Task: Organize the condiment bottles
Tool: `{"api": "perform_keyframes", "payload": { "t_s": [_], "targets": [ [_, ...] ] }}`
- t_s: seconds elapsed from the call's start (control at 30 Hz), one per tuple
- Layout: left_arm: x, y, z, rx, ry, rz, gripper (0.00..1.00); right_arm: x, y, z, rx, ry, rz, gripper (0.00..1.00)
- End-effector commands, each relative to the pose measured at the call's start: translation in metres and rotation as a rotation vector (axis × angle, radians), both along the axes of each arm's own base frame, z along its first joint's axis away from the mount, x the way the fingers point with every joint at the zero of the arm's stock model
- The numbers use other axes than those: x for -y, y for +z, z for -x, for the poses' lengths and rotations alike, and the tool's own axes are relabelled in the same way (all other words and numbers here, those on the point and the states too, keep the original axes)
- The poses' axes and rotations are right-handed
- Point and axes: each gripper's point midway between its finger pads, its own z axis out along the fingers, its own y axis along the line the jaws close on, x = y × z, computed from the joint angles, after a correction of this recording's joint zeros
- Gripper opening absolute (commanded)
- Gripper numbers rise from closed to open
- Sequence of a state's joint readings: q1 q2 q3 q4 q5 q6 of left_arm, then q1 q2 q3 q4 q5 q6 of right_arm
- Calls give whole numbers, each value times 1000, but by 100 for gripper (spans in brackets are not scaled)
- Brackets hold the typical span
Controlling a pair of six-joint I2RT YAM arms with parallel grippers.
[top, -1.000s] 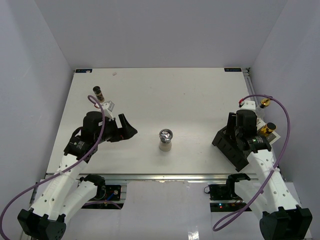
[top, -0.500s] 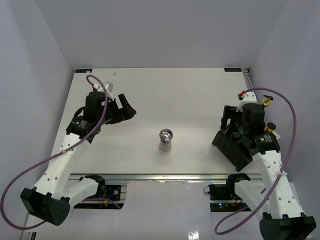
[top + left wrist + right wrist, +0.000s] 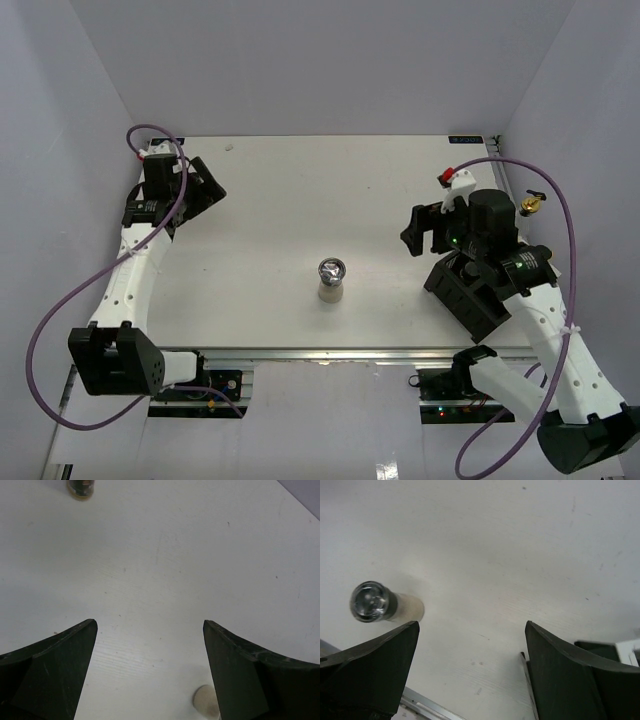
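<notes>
Right wrist view has the chrome-topped shaker (image 3: 384, 605) standing upright mid-table, off to one side of the right gripper (image 3: 471, 627), whose fingers are spread wide with nothing between them. Over by the far left corner the left gripper (image 3: 149, 630) is gaping too, with a small dark jar (image 3: 81, 485) just peeking in at the top edge of its wrist view.

My guess is the shaker's light, rigid and breakable. That shiny cap looks slippery, so I'd pinch the pale body below it. The table (image 3: 300, 200) is smooth, flat and white, so a nudge could skid or tip it. Nothing else stands close by, and the black rack (image 3: 470, 300) sits well apart on the right, under the right arm.
</notes>
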State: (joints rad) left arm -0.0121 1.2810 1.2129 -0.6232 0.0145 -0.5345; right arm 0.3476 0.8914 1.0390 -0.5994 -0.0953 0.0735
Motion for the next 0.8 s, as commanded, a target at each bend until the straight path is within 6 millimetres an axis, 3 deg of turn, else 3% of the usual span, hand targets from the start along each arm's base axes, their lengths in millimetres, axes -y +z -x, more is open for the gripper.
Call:
{"api": "perform_keyframes", "payload": {
  "t_s": [0.0, 0.17, 0.3, 0.4, 0.57, 0.77],
  "targets": [
    [-24, 15, -31, 67, 35, 0, 98, -44, 31, 7, 86, 143, -21, 94],
    [-51, -4, -74, 19, 64, -56, 98, -77, 31, 20, 105, 245, -28, 96],
    [-64, -35, -112, -49, 49, -95, 97, -76, 36, 20, 162, 250, -17, 98],
    [-74, -52, -130, -79, 59, -130, 94, -74, 41, 18, 198, 251, -5, 98],
    [-84, -77, -151, -126, 76, -152, 91, -77, 51, 21, 237, 277, -29, 98],
    [-90, -91, -162, -151, 83, -172, 88, -70, 55, 22, 285, 267, -16, 98]
  ]
}}
